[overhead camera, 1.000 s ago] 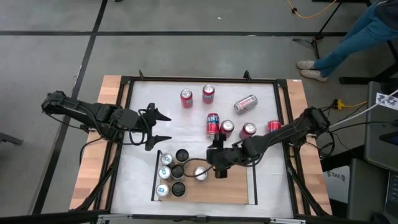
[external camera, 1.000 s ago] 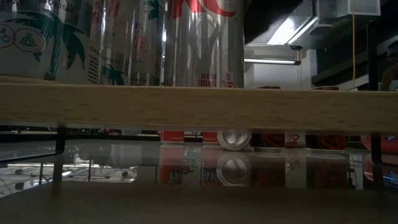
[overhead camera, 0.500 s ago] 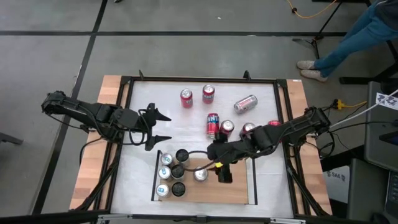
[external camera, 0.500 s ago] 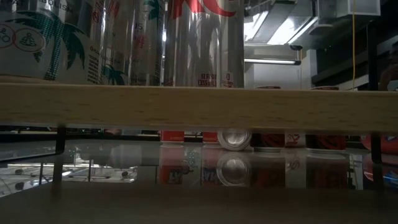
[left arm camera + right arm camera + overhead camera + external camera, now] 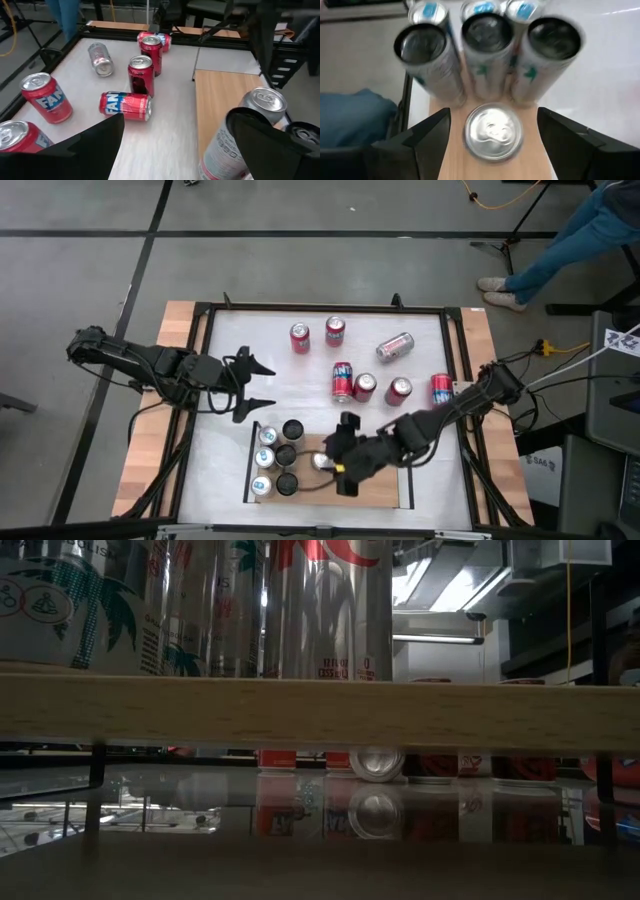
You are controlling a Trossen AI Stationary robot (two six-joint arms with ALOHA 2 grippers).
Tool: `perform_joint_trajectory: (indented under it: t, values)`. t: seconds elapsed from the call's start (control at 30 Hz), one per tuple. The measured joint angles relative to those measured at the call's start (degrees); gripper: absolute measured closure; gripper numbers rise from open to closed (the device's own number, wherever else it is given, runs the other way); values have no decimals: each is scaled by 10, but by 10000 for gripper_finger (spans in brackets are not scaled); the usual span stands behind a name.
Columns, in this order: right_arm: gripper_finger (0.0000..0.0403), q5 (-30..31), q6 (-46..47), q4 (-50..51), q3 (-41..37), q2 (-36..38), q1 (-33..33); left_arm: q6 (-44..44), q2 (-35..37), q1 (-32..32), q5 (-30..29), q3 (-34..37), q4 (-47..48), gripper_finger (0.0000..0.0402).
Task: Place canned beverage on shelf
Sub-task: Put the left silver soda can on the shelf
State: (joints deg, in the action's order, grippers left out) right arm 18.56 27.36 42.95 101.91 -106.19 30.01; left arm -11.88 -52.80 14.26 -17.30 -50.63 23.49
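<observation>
The shelf is a light-wood panel with black rails, near the table's front edge. Several tall cans stand at its left end. Just right of them a silver canned beverage stands upright on the wood. My right gripper hovers open above it. In the right wrist view its fingers flank the can's top with clear gaps on both sides. My left gripper waits open over the white table, left of the shelf's far corner.
Red cans stand on the white tabletop beyond the shelf. Two red cans and one silver can lie on their sides. The shelf's right half is bare wood. A person's legs show at the far right.
My right gripper has risen, swung toward the table's near edge and rolled about its own axis, its fingers staying open. The silver can stays upright on the shelf where it was.
</observation>
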Motion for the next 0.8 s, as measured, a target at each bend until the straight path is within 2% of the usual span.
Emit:
perform_joint_trajectory:
  t: [0.2,0.5,0.8]
  values:
    - [116,9,1,-17,0,-28,17,0,0,2,14,0,0,43]
    - [116,77,0,-18,0,-37,20,0,0,2,20,0,0,43]
    - [116,70,1,-29,-18,-37,20,0,0,2,20,0,0,43]
